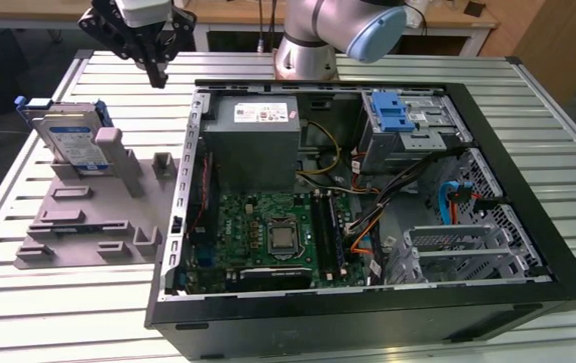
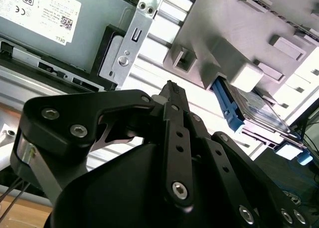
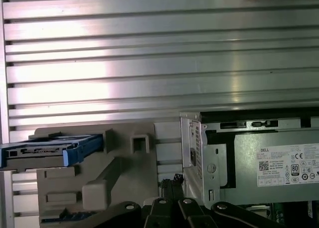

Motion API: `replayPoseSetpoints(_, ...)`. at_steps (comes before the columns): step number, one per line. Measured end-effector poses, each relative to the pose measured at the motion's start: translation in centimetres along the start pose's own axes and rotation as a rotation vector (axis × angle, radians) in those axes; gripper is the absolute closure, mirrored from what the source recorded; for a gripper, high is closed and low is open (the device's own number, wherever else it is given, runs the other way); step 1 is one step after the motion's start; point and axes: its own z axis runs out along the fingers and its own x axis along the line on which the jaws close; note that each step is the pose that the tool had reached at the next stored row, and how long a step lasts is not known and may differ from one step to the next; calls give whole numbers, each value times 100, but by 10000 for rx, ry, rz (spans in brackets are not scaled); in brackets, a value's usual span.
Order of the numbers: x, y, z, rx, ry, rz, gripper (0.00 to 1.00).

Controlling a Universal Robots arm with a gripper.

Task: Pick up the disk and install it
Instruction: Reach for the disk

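**Tool narrow and empty, disk in its holder**

I see the tool hanging over the counter, its tips pointing down above the strip between the grey holder and the far corner of the open case. Its fingers are drawn together to a narrow point and grip nothing; in both wrist views the tips meet with no gap that I can make out.

The disk stands on edge in the holder, at the exterior view's left, outside the case. Its blue bracket frames it and the labelled face looks toward the camera. The tool is apart from it, higher in the exterior view and toward that view's right. The first wrist view shows the disk edge-on in the holder, and the second wrist view shows it beyond the tool's tips.

Inside the case, the grey power supply sits at the far wall beside the tool's corner. The silver cage with its blue latch sits toward the exterior view's right.
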Motion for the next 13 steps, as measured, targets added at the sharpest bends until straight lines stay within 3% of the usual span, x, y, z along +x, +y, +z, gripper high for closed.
replayPoseSetpoints(13,113,36,13,1,1,0,89)
